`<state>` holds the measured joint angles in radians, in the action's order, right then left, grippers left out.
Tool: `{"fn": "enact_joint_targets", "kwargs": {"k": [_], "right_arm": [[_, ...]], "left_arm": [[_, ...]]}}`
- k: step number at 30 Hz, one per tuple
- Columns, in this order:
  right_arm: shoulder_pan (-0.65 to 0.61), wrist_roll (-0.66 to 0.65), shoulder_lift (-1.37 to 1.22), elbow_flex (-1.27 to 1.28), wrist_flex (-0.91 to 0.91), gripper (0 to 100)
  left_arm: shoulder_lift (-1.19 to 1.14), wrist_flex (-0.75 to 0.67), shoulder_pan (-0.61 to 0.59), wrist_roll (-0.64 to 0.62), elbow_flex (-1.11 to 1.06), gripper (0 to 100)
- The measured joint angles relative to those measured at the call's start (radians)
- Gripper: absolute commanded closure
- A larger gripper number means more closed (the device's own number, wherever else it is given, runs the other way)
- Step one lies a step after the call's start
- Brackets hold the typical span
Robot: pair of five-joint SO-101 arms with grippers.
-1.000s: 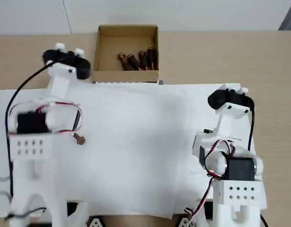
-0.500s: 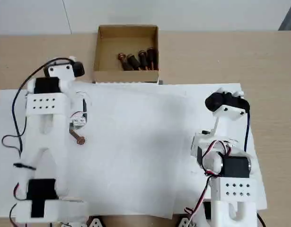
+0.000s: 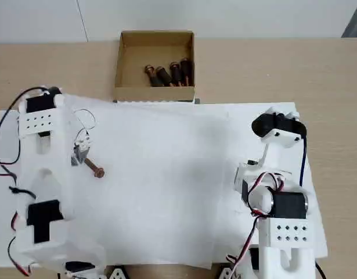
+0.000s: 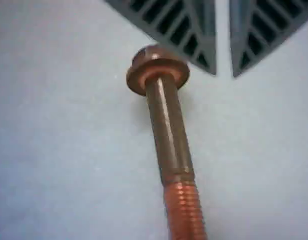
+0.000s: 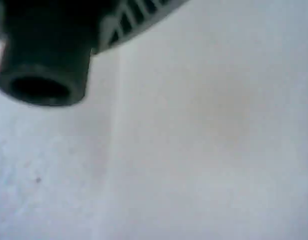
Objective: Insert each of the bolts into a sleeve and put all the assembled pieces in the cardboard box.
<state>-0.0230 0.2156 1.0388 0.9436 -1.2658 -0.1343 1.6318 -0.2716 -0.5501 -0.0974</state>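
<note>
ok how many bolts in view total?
5. Four sleeved, side by side in the cardboard box; one bare bolt on the white sheet beside the left gripper. Arms may hide more.

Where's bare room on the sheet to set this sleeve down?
Bare: the middle of the white sheet, between the bolt and the right arm, and the strip along the cardboard box. Crowded: around the bolt, where the left pincer sits at its head.

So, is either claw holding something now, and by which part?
The right claw grips a black sleeve near its far end; the left claw holds nothing.
</note>
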Motion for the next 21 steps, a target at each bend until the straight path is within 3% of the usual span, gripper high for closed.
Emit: {"fn": "enact_joint_targets", "kwargs": {"k": [10, 16, 21], "right_arm": [[0.0, 0.0, 0.0, 0.0, 0.0, 99.6], [0.0, 0.0, 0.0, 0.0, 0.0, 99.6], [0.0, 0.0, 0.0, 0.0, 0.0, 99.6]], "left_arm": [[-0.115, -0.028, 0.015, -0.021, 0.0, 99], [-0.115, -0.034, 0.015, -0.021, 0.0, 86], [-0.115, -0.034, 0.015, -0.021, 0.0, 85]]}}
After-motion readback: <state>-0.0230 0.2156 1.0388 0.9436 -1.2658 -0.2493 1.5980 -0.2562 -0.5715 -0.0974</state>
